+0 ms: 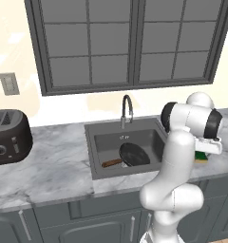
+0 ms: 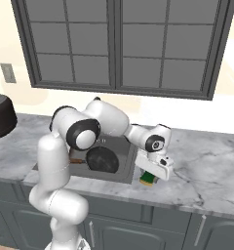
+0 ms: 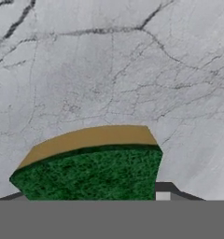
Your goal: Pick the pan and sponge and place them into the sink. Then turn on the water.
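Pan (image 1: 133,154): lying in sink (image 1: 98,136) | Sponge (image 3: 90,165): on counter (image 2: 206,161) right of sink | Gripper (image 2: 149,178): down over sponge, jaws apparently straddling it; firm grip cannot be told | Risk: shallow hold lets sponge slip on lifting

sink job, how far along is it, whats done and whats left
Done: the pan lies in the sink. In hand: the gripper is down on the sponge on the counter right of the sink; whether the grip is firm yet is unclear. Left: carry the sponge into the sink, then run water; the faucet shows no stream.
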Controlling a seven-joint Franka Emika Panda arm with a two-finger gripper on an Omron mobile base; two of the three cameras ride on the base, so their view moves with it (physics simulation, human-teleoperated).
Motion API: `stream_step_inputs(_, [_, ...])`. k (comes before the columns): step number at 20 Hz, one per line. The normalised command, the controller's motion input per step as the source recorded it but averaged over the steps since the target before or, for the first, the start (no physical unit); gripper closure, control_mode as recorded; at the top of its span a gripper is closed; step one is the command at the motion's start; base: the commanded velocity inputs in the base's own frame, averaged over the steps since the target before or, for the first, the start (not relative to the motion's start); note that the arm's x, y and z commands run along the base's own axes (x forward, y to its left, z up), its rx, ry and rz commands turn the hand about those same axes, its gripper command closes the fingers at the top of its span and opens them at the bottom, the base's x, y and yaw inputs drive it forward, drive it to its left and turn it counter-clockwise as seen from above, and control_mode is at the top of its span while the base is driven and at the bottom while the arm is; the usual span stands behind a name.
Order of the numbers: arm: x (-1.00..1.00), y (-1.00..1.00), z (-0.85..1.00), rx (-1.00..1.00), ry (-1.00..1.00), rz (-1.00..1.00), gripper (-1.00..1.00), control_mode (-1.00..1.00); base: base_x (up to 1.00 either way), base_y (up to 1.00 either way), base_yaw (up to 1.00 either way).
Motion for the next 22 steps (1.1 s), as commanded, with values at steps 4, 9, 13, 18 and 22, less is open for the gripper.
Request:
stream_step_inputs(4, [-0.11, 0.00, -0.05, 0.00, -0.05, -0.01, 1.00, -1.00, 0.00, 0.00, 0.00])
stream_step_inputs(9, [-0.24, 0.02, 0.31, 0.00, -0.16, 0.00, 1.00, -1.00, 0.00, 0.00, 0.00])
stream_step_inputs(13, [-0.30, 0.08, 0.43, 0.01, -0.13, 0.00, 1.00, -1.00, 0.00, 0.00, 0.00])
stream_step_inputs(18, [-0.25, 0.30, 0.36, 0.00, -0.13, 0.00, 1.00, -1.00, 0.00, 0.00, 0.00])
stream_step_inputs(22, [-0.12, 0.57, 0.28, -0.01, -0.12, 0.00, 1.00, -1.00, 0.00, 0.00, 0.00])
